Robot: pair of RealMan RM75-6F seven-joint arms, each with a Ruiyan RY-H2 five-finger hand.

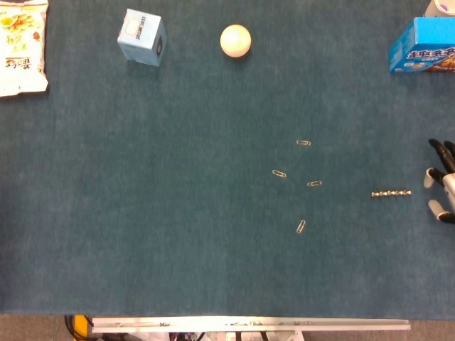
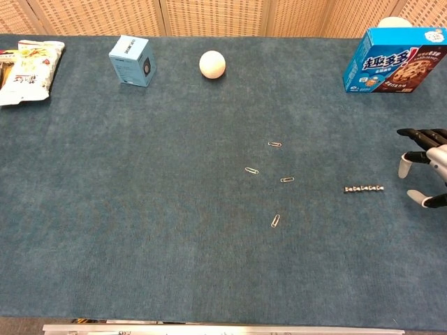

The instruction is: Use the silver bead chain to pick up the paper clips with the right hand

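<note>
The right hand [image 2: 423, 166] is seen at the table's right edge, fingers spread, empty, near the silver bead chain [image 2: 364, 188].

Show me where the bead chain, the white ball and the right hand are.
bead chain [image 2: 364, 189], chest view, middle bead
white ball [image 2: 212, 64], chest view, centre
right hand [image 2: 422, 166], chest view, spread fingers

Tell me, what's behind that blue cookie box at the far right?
A pale rounded object peeks over the cookie box; only its top shows, the rest is covered, so I cannot tell what it is.
</note>
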